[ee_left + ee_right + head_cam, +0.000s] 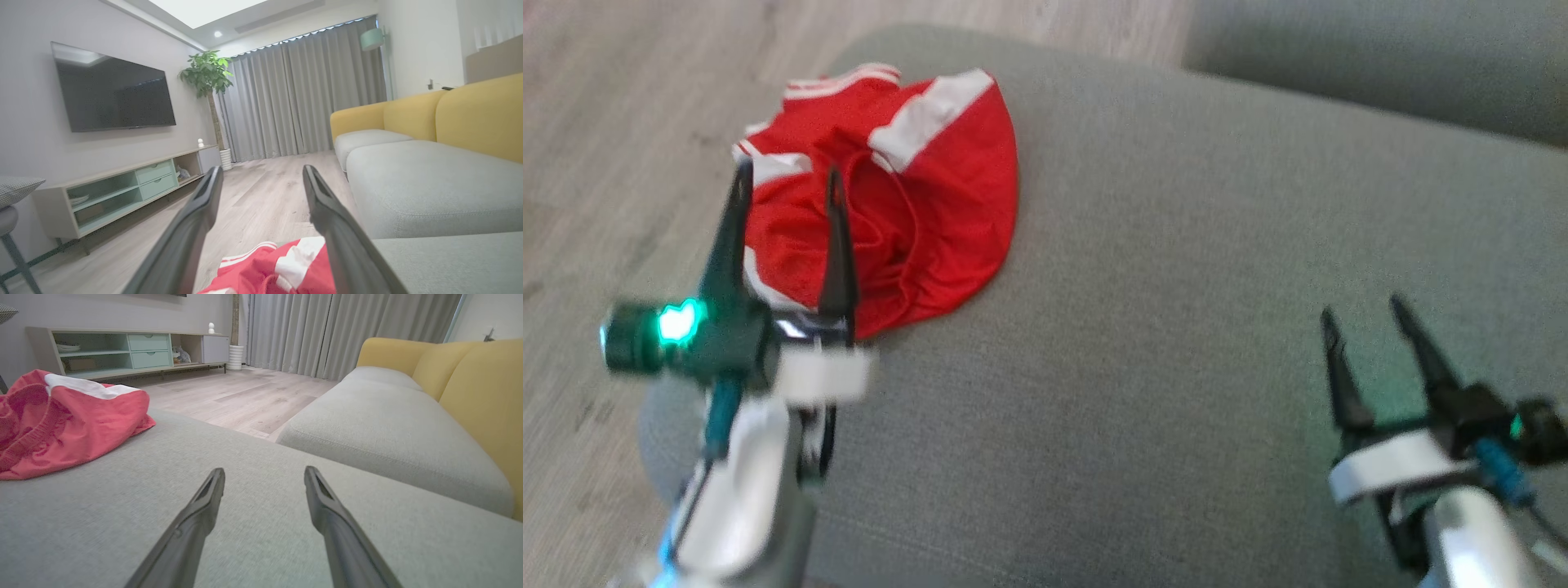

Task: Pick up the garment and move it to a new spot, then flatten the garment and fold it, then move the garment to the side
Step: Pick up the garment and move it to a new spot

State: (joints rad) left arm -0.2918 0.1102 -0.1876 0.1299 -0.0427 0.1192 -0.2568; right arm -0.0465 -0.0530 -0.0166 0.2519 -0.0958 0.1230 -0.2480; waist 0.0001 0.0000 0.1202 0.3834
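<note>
Red garment (890, 204) crumpled at the grey cushion (1176, 286)'s far-left edge.
Both spread wide: left end effector (786, 173) over it, right end effector (1364, 306) over bare fabric, well apart.

grey seat cushion (1176, 286) with a red garment (890, 196) bunched on it

you are looking at a broad cushion covered in plain grey woven fabric, its rounded left edge dropping to a pale wood-grain floor (621, 122). the garment lies crumpled near the cushion's far left corner, and its left side reaches the cushion's edge. it is red cloth with wide white bands and thin white stripes along one hem, and a gathered opening is turned upward. its folds are heaped on one another rather than spread flat. beyond the far right edge you see a second cushion (1380, 57), also grey, set apart by a gap.
</note>
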